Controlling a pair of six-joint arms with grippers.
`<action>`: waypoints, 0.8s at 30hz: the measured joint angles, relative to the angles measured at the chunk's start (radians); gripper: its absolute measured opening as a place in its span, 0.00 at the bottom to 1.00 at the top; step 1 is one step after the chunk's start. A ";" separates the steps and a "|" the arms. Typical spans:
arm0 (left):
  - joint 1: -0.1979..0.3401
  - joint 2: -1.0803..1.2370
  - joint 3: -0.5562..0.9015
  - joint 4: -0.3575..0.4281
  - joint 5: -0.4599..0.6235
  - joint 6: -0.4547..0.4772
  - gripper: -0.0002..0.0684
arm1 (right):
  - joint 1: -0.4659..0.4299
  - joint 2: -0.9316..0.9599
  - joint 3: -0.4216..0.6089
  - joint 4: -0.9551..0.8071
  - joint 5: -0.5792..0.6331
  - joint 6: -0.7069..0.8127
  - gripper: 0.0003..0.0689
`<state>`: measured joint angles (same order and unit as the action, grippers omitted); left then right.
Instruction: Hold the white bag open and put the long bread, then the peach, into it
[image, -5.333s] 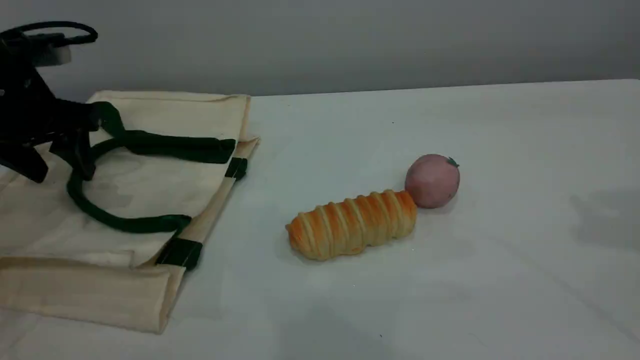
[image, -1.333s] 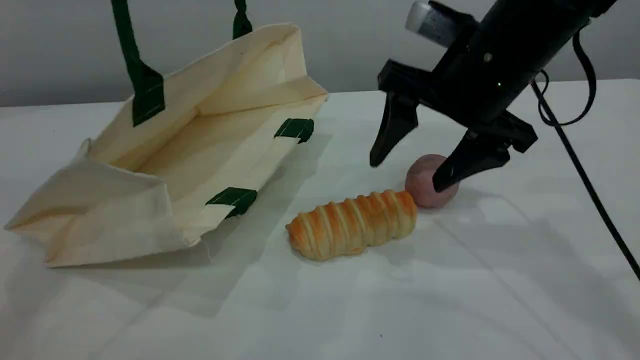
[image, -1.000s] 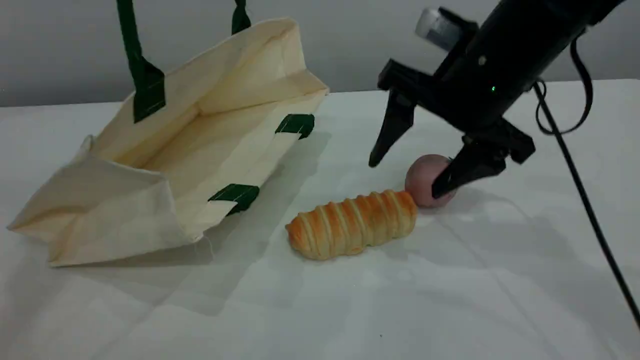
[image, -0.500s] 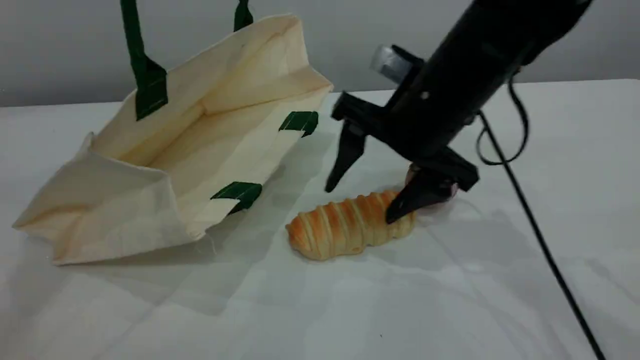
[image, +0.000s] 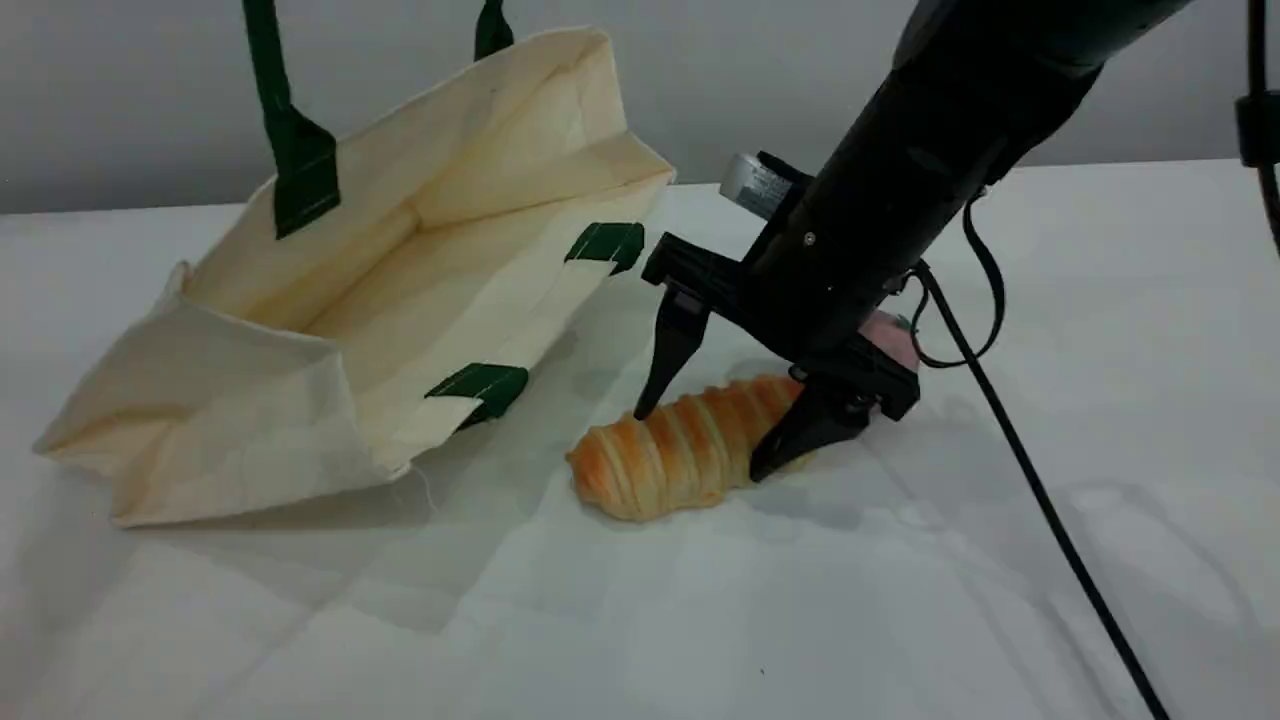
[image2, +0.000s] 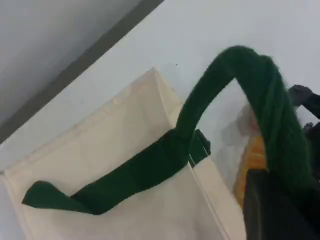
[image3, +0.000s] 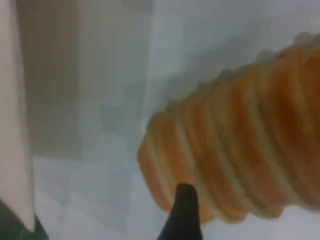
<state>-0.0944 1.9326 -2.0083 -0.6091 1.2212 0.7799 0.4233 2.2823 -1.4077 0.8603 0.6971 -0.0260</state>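
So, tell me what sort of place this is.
Probably a robot test bench, not a kitchen: a plain white table against a blank grey wall, with a white bag, a long bread and a black robot arm reaching down.

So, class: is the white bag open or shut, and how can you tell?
Open. One green handle is pulled upward, spreading the mouth of the white bag so its bare inside shows.
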 joint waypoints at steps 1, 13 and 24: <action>0.000 0.000 0.000 0.000 0.000 0.000 0.15 | 0.000 0.006 -0.008 0.000 -0.004 0.000 0.85; 0.000 0.000 0.000 0.003 0.000 0.006 0.15 | -0.001 0.055 -0.049 -0.062 -0.010 0.026 0.67; 0.000 0.000 0.000 0.003 0.000 0.009 0.15 | -0.001 0.055 -0.049 -0.184 -0.017 -0.023 0.16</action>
<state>-0.0944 1.9326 -2.0083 -0.6061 1.2212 0.7890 0.4223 2.3374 -1.4565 0.6763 0.6803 -0.0487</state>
